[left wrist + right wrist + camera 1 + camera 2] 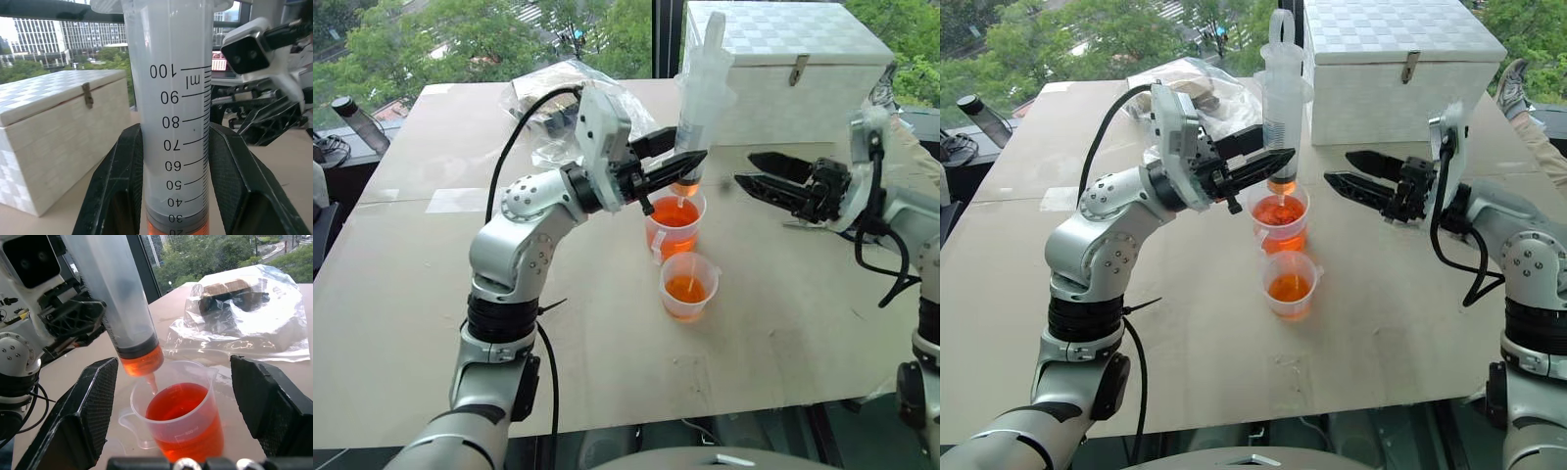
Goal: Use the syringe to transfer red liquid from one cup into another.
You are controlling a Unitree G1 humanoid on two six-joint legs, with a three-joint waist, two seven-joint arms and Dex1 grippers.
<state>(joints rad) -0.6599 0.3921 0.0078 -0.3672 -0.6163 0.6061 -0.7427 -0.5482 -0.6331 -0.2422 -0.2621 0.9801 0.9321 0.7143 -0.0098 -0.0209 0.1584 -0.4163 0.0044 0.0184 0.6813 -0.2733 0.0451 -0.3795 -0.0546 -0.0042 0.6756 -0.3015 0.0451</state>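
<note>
My left gripper (685,162) is shut on the syringe (702,88) and holds it upright by the barrel, tip down. The tip hangs just above the taller cup (674,230), which holds red liquid (178,401). A small amount of red liquid sits at the bottom of the barrel (141,363). In front of the taller cup stands the shorter cup (688,286), with some red liquid in it. My right gripper (744,167) is open, level with the syringe tip and apart from it on the right, its fingers (83,416) pointing toward the taller cup.
A white checkered box (783,69) with a metal latch stands at the back of the table behind the syringe. A clear plastic bag (553,98) with dark contents lies at the back left. A bottle (357,122) stands beyond the table's left edge.
</note>
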